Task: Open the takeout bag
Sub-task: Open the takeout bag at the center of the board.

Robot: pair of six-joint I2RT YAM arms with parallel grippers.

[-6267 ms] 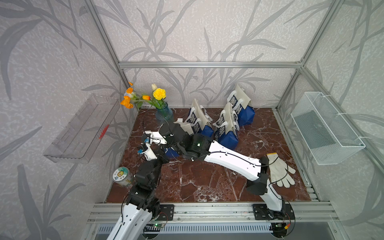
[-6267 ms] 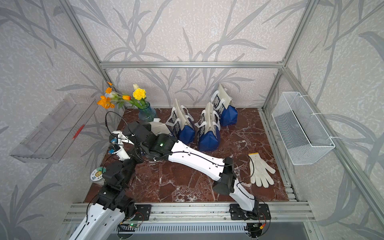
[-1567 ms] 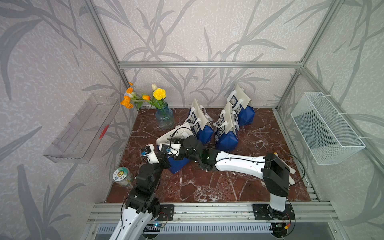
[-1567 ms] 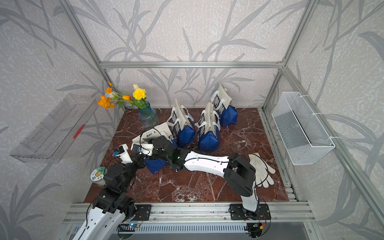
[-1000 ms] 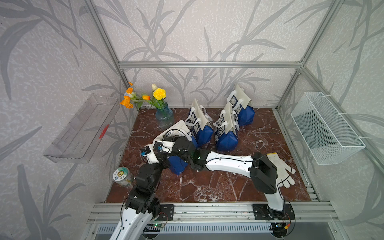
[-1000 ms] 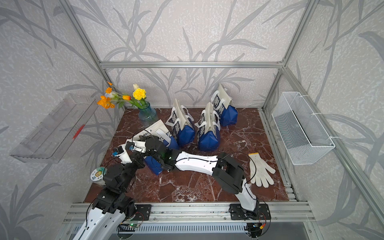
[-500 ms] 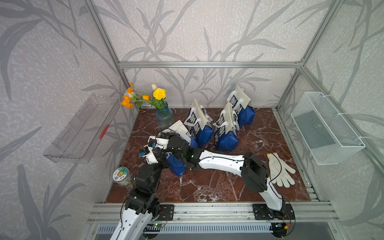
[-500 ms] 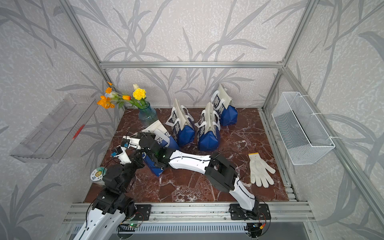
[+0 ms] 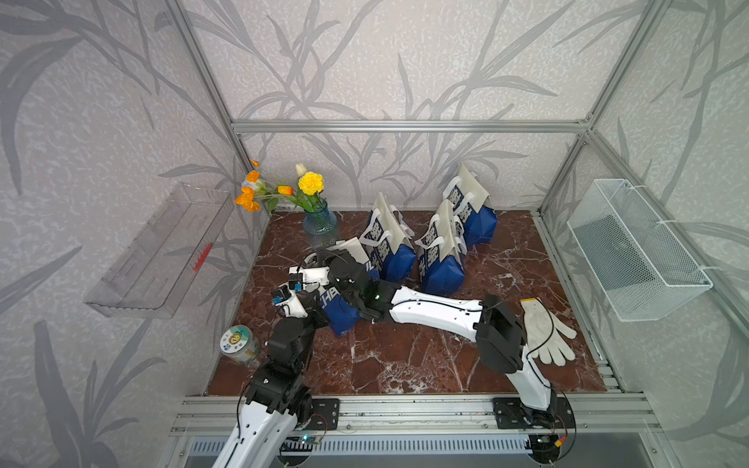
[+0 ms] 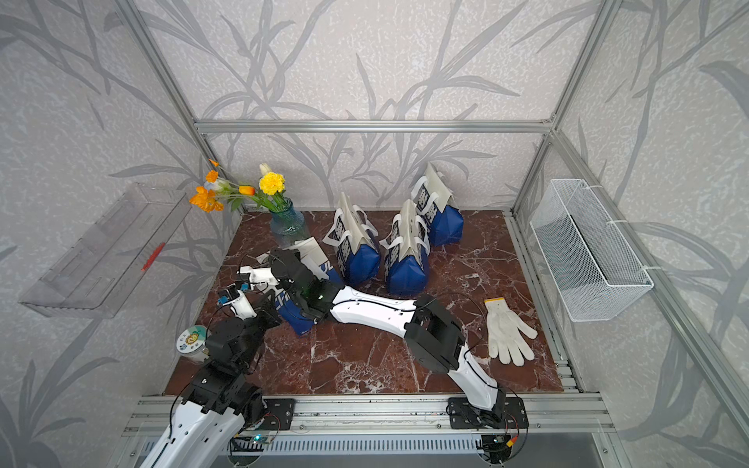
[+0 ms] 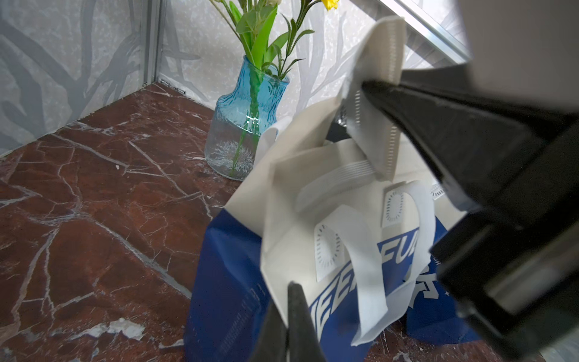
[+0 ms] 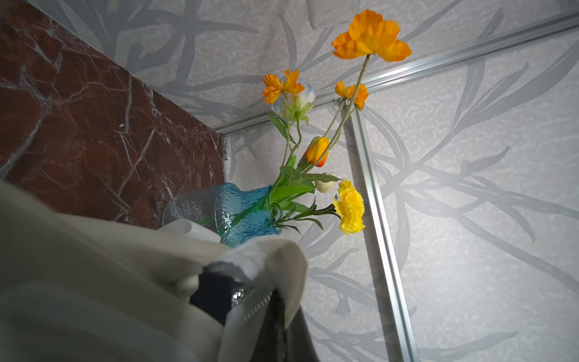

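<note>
Fingers (image 11: 299, 319) of left gripper (image 11: 289, 290) and right gripper (image 11: 366, 87) pinch the takeout bag (image 11: 238, 282); nearby vase (image 11: 247, 109) holds flowers (image 9: 311, 183).

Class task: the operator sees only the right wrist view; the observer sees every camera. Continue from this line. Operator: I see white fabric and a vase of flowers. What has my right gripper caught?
Observer: In the left wrist view the right gripper is shut on the white top edge of the takeout bag.
Operator: And the left gripper?
Observer: The left gripper pinches the bag's white side edge.
Operator: Any other bags?
Observer: In both top views three more bags stand behind it, toward the back wall.
</note>
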